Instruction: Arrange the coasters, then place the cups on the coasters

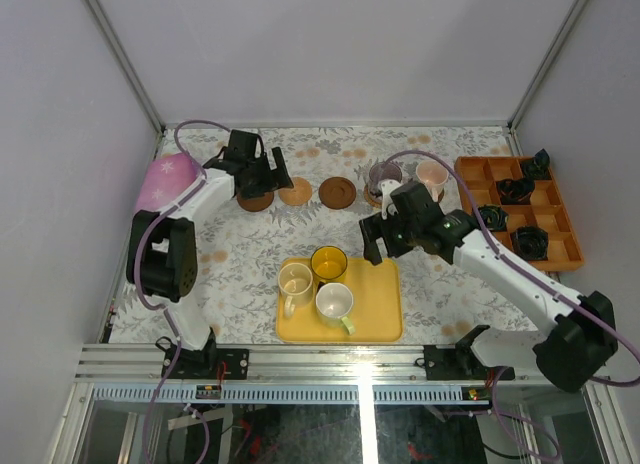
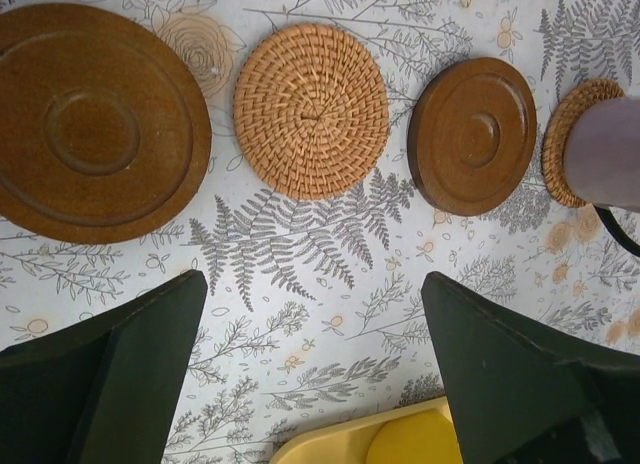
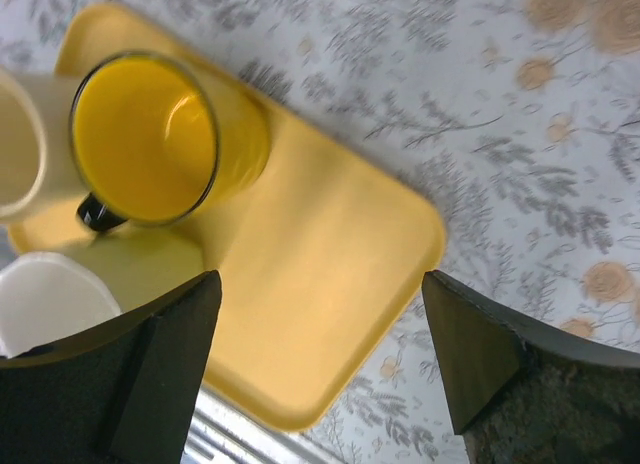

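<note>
A row of coasters lies at the back: a dark brown one (image 1: 256,201) (image 2: 100,124), a woven tan one (image 1: 296,192) (image 2: 312,109) and another dark brown one (image 1: 338,192) (image 2: 472,134). Further right, the purple-grey cup (image 1: 383,176) (image 2: 605,149) stands on a woven coaster (image 2: 560,134), and the pink cup (image 1: 432,174) stands beside it. The yellow cup (image 1: 329,263) (image 3: 150,139), cream cup (image 1: 295,282) and pale green-white cup (image 1: 335,302) (image 3: 50,299) stand on the yellow tray (image 1: 380,304) (image 3: 330,274). My left gripper (image 1: 270,179) (image 2: 312,284) hangs open over the cloth, near the row. My right gripper (image 1: 382,241) (image 3: 320,279) is open and empty above the tray's right part.
An orange compartment tray (image 1: 505,169) holding black objects sits at the back right. A pink rounded object (image 1: 168,179) lies at the left wall. The flowered cloth (image 1: 240,264) covers the table, and a metal rail runs along the near edge.
</note>
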`<move>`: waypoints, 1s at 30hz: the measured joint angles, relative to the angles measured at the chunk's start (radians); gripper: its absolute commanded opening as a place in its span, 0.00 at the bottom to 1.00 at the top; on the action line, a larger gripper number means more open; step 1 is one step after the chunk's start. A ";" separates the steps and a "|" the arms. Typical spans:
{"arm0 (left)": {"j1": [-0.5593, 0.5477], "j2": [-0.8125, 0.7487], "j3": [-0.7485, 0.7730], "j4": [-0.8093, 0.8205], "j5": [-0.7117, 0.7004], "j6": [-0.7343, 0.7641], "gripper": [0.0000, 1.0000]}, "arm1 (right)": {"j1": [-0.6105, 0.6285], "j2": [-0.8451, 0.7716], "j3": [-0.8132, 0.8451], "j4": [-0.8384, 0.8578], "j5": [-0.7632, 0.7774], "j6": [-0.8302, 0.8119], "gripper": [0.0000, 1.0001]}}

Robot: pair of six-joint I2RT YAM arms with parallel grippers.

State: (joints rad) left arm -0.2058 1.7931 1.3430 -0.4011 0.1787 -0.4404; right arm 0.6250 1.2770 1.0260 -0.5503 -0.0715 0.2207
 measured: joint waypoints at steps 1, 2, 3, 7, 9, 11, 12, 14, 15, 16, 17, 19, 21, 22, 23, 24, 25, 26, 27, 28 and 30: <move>-0.002 -0.006 -0.008 0.001 0.000 0.000 0.91 | 0.010 -0.024 -0.018 -0.005 -0.027 -0.006 0.94; -0.002 -0.010 -0.013 0.001 0.001 0.000 0.92 | 0.018 -0.045 -0.036 -0.008 -0.053 -0.013 0.96; -0.004 -0.014 -0.020 0.003 0.001 0.000 0.92 | 0.026 -0.066 -0.056 -0.012 -0.082 -0.018 0.99; -0.012 -0.023 -0.032 0.003 0.001 0.000 0.93 | 0.037 -0.126 -0.107 -0.042 -0.191 -0.038 0.99; -0.018 -0.024 -0.033 0.005 0.001 0.000 0.94 | 0.043 -0.144 -0.115 -0.050 -0.235 -0.040 0.99; -0.024 -0.026 -0.033 0.005 0.001 0.000 0.94 | 0.063 -0.158 -0.115 -0.056 -0.264 -0.042 1.00; -0.025 -0.028 -0.033 0.005 0.001 0.000 0.94 | 0.078 -0.163 -0.115 -0.058 -0.270 -0.043 0.99; -0.030 -0.034 -0.033 0.005 0.001 0.000 0.94 | 0.113 -0.167 -0.115 -0.059 -0.272 -0.042 1.00; -0.031 -0.038 -0.033 0.005 0.001 0.000 0.94 | 0.129 -0.168 -0.115 -0.059 -0.272 -0.041 0.99; -0.033 -0.043 -0.033 0.005 0.001 0.000 0.94 | 0.144 -0.167 -0.115 -0.059 -0.271 -0.040 1.00; -0.035 -0.047 -0.034 0.005 0.001 0.000 0.95 | 0.155 -0.167 -0.115 -0.059 -0.270 -0.039 1.00; -0.036 -0.062 -0.046 0.009 0.000 0.000 0.95 | 0.185 -0.167 -0.115 -0.058 -0.262 -0.029 1.00; -0.036 -0.077 -0.061 0.010 0.000 0.000 0.96 | 0.220 -0.167 -0.115 -0.058 -0.251 -0.015 0.99; -0.036 -0.085 -0.069 0.011 -0.001 0.000 0.97 | 0.241 -0.167 -0.115 -0.058 -0.241 -0.006 0.99; -0.036 -0.091 -0.075 0.011 -0.001 0.000 0.97 | 0.264 -0.167 -0.115 -0.058 -0.228 0.005 1.00; -0.036 -0.096 -0.080 0.011 -0.002 0.000 0.97 | 0.280 -0.167 -0.115 -0.058 -0.222 0.014 0.99; -0.037 -0.101 -0.082 0.010 -0.002 0.000 0.97 | 0.304 -0.167 -0.115 -0.057 -0.202 0.026 0.99; -0.037 -0.104 -0.082 0.009 -0.002 0.000 0.98 | 0.327 -0.165 -0.115 -0.058 -0.186 0.038 0.99; -0.037 -0.106 -0.082 0.009 -0.001 0.000 0.98 | 0.357 -0.161 -0.115 -0.057 -0.166 0.051 0.99; -0.037 -0.109 -0.082 0.008 -0.001 0.000 0.98 | 0.380 -0.154 -0.115 -0.056 -0.150 0.062 1.00; -0.040 -0.119 -0.082 0.002 0.001 0.000 0.98 | 0.430 -0.137 -0.122 -0.041 -0.114 0.090 1.00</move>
State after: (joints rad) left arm -0.2455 1.6745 1.2610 -0.3996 0.1799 -0.4404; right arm 1.0554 1.1400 0.9039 -0.5911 -0.1860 0.3103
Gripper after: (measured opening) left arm 0.973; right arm 0.993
